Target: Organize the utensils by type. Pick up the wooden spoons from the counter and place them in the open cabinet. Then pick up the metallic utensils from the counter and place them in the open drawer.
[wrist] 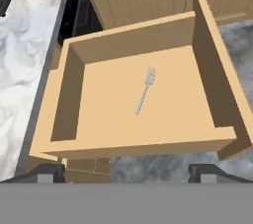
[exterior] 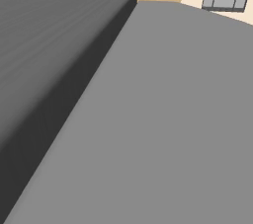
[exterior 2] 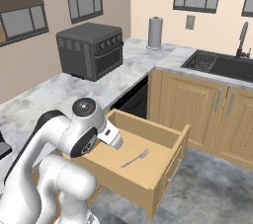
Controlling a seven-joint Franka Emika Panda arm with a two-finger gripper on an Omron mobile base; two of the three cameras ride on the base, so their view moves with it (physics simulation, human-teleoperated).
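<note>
The drawer (exterior 2: pixel 148 161) is pulled well out from under the marbled counter (exterior 2: pixel 64 90), and the fork (exterior 2: pixel 136 158) lies flat on its tan floor, near the middle, touching none of the walls. Seen from the hand, the fork (wrist: pixel 145 90) has its tines toward the drawer's far side wall and its handle toward the near side wall, lying slightly askew.

The gripper (wrist: pixel 126 171) hangs above the drawer's near side with its 2 fingertips (wrist: pixel 47 172) spread wide apart and nothing between them; it holds nothing and touches nothing. The white arm (exterior 2: pixel 74 139) is folded over, just beside the drawer's left wall.

Back from the drawer on the counter stands a dark toaster oven (exterior 2: pixel 90 50), and past that a paper towel roll (exterior 2: pixel 155 32). A sink (exterior 2: pixel 222 65) is set in the counter to the drawer's right, beyond the corner.
</note>
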